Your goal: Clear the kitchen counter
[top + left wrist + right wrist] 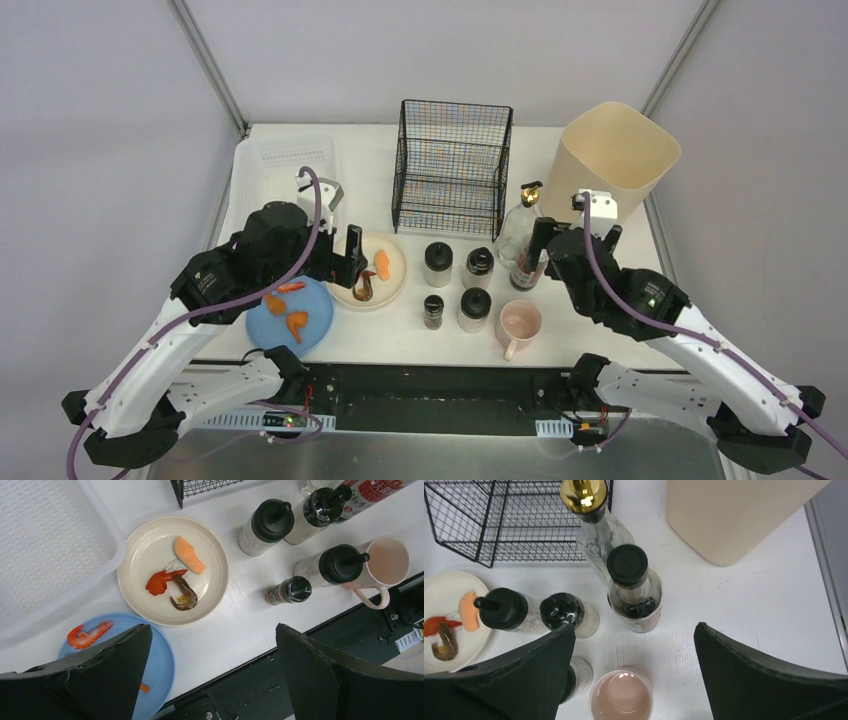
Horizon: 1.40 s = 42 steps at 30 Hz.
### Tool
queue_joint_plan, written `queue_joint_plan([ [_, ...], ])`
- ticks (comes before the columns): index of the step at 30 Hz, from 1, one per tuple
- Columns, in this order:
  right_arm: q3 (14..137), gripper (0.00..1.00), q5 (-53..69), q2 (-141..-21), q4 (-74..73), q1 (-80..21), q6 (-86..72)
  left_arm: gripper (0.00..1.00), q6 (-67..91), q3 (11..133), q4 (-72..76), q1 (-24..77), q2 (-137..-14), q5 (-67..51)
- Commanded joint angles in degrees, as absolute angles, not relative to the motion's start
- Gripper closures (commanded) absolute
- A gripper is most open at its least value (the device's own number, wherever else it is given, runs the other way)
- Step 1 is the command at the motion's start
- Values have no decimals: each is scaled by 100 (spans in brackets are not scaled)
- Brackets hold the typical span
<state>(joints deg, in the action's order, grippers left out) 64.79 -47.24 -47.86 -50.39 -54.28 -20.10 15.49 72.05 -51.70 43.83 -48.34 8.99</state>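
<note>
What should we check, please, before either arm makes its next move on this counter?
1. Left claw open and empty: ok.
2. Right claw open and empty: ok.
3. Dark sauce bottle upright and capped: ok.
4. Wire basket empty: ok.
5. Cream plate free of food: not ok; a salmon piece and shrimp lie on it.
6. Pink mug empty: ok.
</note>
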Motion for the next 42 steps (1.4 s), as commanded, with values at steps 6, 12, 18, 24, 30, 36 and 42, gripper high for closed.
queue_joint_plan([
  [6,5175,11,-4364,-4346,-3235,-5325,-1201,0,1389,7015,-4935,4386,-4771,686],
  [12,4712,18,-4406,-4363,-2433,-5260,-599,0,1432,6895,-4849,4384,-4671,625],
  [18,4506,22,-4479,-4424,-1942,-5056,-348,0,1426,6814,-4833,4385,-4554,658],
  [24,4377,25,-4476,-4519,-1583,-4847,-237,1,1399,6805,-4823,4386,-4531,666],
  [30,4171,29,-4532,-4518,-1300,-4655,-210,1,1399,6783,-4773,4381,-4535,618],
  [36,3868,34,-4468,-4334,-841,-4547,-88,0,1422,6739,-4733,4379,-4518,579],
  [42,3746,35,-4490,-4280,-600,-4478,105,0,1433,6742,-4687,4384,-4557,528],
])
